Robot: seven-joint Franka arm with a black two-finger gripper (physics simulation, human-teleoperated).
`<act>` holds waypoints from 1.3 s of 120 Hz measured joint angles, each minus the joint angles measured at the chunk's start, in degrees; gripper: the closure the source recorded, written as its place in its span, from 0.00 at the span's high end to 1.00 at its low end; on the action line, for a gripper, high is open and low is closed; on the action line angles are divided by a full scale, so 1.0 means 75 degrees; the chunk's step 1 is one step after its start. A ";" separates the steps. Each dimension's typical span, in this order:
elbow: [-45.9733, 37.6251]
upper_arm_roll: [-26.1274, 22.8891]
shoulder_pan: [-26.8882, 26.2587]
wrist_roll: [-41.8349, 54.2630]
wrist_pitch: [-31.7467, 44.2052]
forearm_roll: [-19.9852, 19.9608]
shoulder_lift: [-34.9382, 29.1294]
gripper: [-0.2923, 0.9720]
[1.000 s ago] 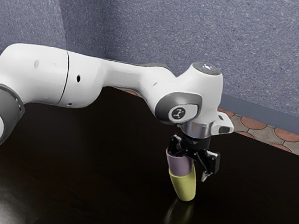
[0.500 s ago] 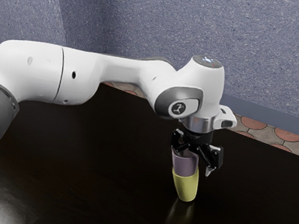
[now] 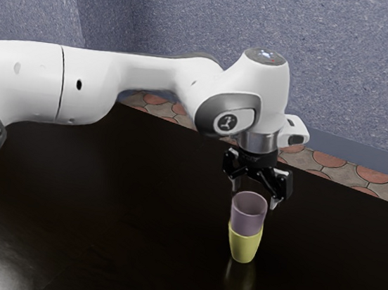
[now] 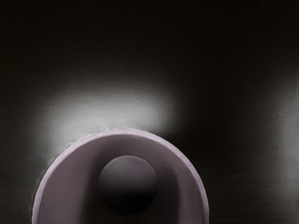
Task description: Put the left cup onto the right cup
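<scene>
A mauve plastic cup [image 3: 249,212] sits upright, nested in a yellow-green plastic cup [image 3: 243,246] on the dark glossy counter [image 3: 100,218]. The black two-finger gripper [image 3: 255,193] hovers just above its rim, fingers [image 3: 280,195] spread open, gripping nothing. The stacking looks done; only a retreat seems left.

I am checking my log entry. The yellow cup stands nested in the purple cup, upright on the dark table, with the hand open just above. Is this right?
No, the order is reversed. The purple cup stands nested in the yellow cup, upright on the dark table, with the hand open just above. The exterior view shows it.
</scene>
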 joint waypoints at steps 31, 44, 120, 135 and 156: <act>-0.0313 0.0093 0.0046 0.0001 -0.0101 0.0035 -0.0858 0.77; -0.0356 0.0127 0.0078 0.0007 -0.0245 0.0023 -0.1058 0.77; -0.0285 0.2006 0.0079 0.1024 -0.1674 -0.0505 -0.1677 0.77; -0.0171 0.2557 0.0072 0.1518 -0.1891 -0.0568 -0.1743 0.77; -0.0073 0.3409 0.0104 0.2400 -0.2058 -0.0931 -0.1767 0.77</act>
